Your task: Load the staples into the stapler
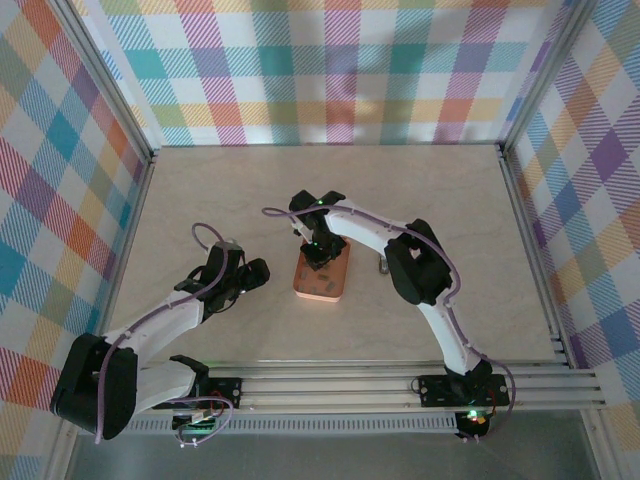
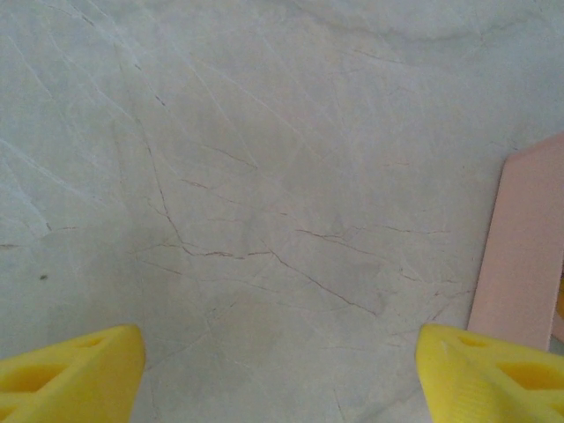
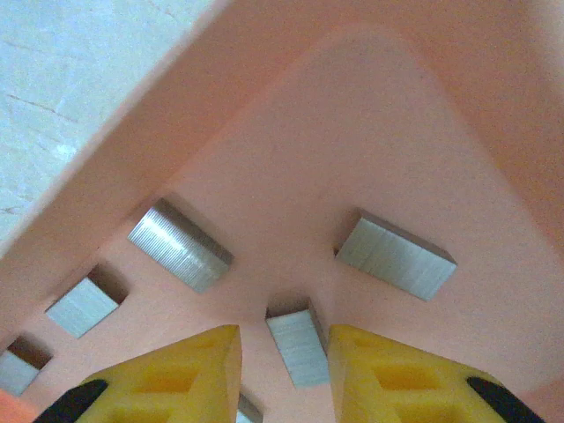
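On the table (image 1: 200,200) sits the orange tray (image 1: 328,288). All positions below are given against it.

Right gripper (image 3: 284,339): low over the tray's far end, inside the rim. Its jaws stand narrow and straddle one short strip (image 3: 298,348). A sliver of tray floor shows between that strip and one finger (image 3: 216,370), so I read it as not yet pinched.

Left gripper (image 2: 280,344): just left of the tray, over bare table. Jaws are spread wide with nothing between them.

Stapler (image 1: 383,264): small grey item on the table just right of the tray, apart from both grippers. Too small to tell whether its magazine is open.

Staples (image 3: 181,245): several loose grey strips of differing lengths, lying flat on the tray floor and apart from one another.

Handling (judgement):
- The strips should be very light and stiff.
- They are likely brittle along their length, so a hard squeeze or a twist could snap one.
- The smooth metal sides are probably slippery.
- Best hold is across the narrow width at mid-length, with the pads flat on the two long sides.
- The stapler looks light enough to skid, so it likely needs steadying by its body.
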